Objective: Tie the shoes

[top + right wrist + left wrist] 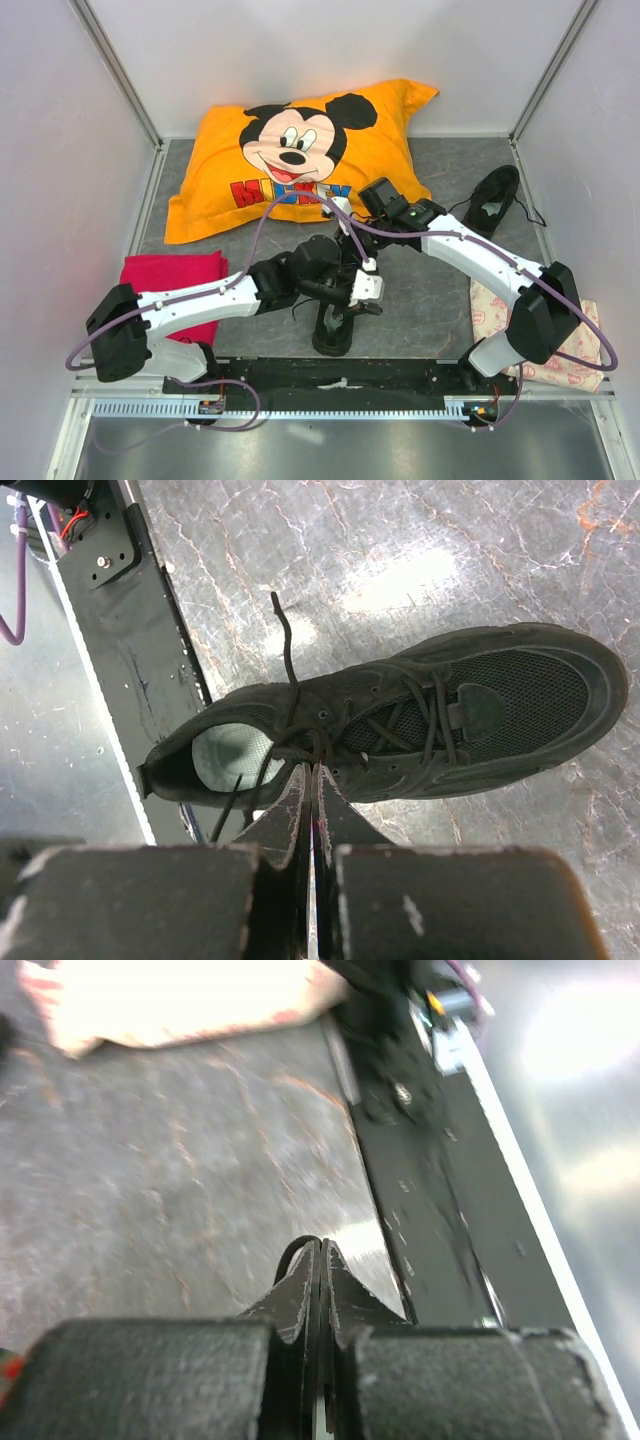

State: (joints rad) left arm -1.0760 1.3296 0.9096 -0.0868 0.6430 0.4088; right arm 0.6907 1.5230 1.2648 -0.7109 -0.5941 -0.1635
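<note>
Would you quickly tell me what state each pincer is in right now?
Left pincer: closed, pinching what looks like a thin black lace.
Right pincer: closed on the laces of the shoe.

shoe (520,695) matt black, open mesh toe, smoother side panels, thin corded laces (286,645), tabletop (450,560) stone-look with slight sheen, right gripper fingers (285,815) rough matt black, pillow (215,160) cloth, base plate (140,680) black semi-gloss metal, arm links (470,250) glossy white plastic
</note>
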